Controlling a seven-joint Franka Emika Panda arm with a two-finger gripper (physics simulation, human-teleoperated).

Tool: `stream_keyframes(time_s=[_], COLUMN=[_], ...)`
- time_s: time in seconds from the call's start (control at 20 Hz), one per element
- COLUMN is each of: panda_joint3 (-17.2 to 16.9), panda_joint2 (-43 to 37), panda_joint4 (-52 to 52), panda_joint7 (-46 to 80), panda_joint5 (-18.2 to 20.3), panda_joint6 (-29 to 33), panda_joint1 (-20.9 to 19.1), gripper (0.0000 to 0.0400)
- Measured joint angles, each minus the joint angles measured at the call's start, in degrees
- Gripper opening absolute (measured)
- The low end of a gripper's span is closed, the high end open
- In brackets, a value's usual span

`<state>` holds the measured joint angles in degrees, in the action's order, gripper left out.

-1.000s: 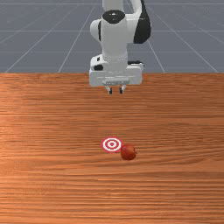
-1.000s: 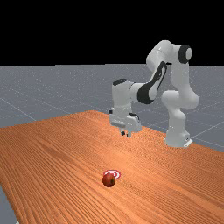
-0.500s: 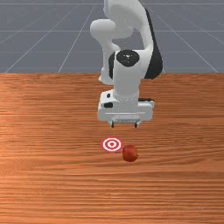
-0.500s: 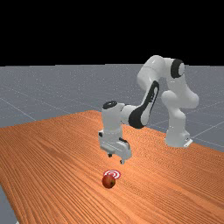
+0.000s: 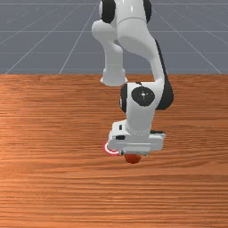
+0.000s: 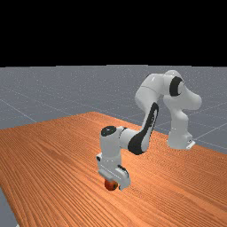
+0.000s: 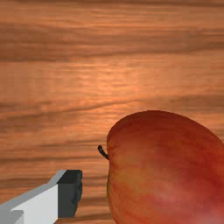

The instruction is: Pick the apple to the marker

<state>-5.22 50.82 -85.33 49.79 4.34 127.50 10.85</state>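
Note:
In the front view my gripper [image 5: 134,153] is low over the red apple [image 5: 132,158], with the hand covering the apple's upper part. The red-and-white ring marker [image 5: 108,148] lies flat beside the apple, toward the front view's left, partly hidden by the hand. The far view has my gripper [image 6: 113,182] around the apple [image 6: 110,185]. In the wrist view my gripper [image 7: 112,193] is open: bare wood separates one finger [image 7: 70,193] from the stem side of the apple [image 7: 164,175]. The other finger is hidden at the apple.
The wooden table [image 5: 53,178] extends on all sides of the apple and marker. Behind the hand, the arm reaches back to its base [image 6: 179,139] at the table's far-view right side.
My hand has come down and forward from above the table to the apple, its fingers spreading apart on the way. The apple has shifted slightly toward the front view's right.

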Motion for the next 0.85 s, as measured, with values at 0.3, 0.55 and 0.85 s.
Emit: stream_keyframes(time_s=[0.3,0.55,0.85], panda_joint3=[-0.2,-0.2,-2.3], panda_joint2=[1.7,-1.9,-6.6], panda_joint4=[2.5,-3.7,-12.4], panda_joint7=[0.4,0.4,0.3], panda_joint5=[-0.2,-0.3,-1.3], panda_joint6=[0.0,0.1,0.6], panda_joint1=[0.1,0.6,-0.3], gripper=[0.0287,0.0286,0.0335])
